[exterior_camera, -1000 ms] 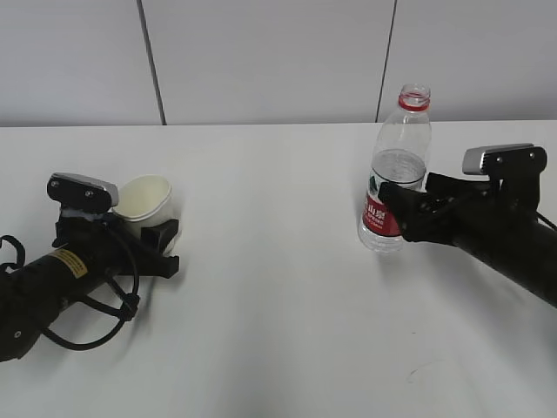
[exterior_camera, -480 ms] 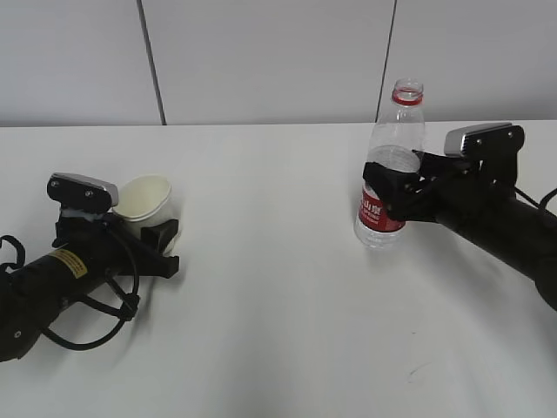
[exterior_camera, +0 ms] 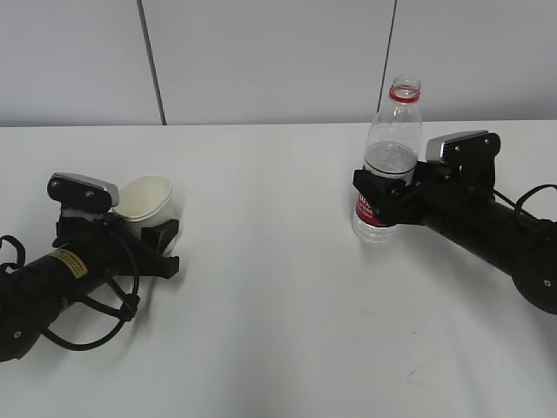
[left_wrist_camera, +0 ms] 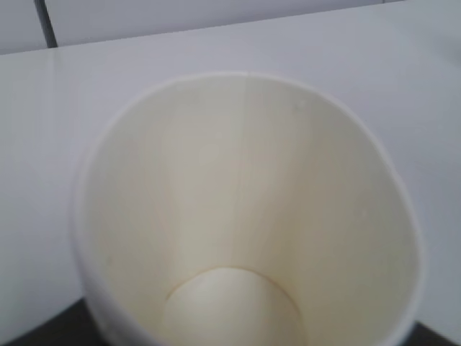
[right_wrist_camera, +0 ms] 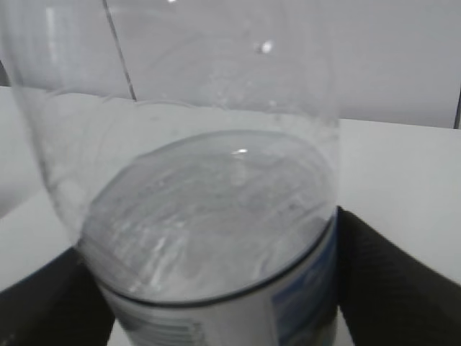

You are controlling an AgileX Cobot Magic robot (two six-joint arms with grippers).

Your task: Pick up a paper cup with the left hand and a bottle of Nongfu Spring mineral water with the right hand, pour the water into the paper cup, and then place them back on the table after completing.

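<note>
I see the paper cup [exterior_camera: 145,198] on the left side of the white table [exterior_camera: 270,287], and my left hand [exterior_camera: 157,244] has its two black fingers closed on the cup's sides. The cup tips a little toward the arm. From my left wrist camera I look right down into the cup [left_wrist_camera: 245,216], and it is dry and bare inside, just a cream wall and a round bottom (no water in there at all). On the right side of the table I see the bottle [exterior_camera: 387,165]. My right hand [exterior_camera: 383,196] is open around its middle, just above the red label. The bottle stands almost straight up and leans a tiny bit. It has no cap on, only a red ring at the open neck. I cannot tell if its bottom touches the table or hangs just over it. The water [right_wrist_camera: 216,216] fills the bottle about halfway, and the top half is clear and holds only air. In my right wrist camera the water's top looks flat and shiny, with a few drops stuck to the plastic above it. The cup and the bottle are well apart.
</note>
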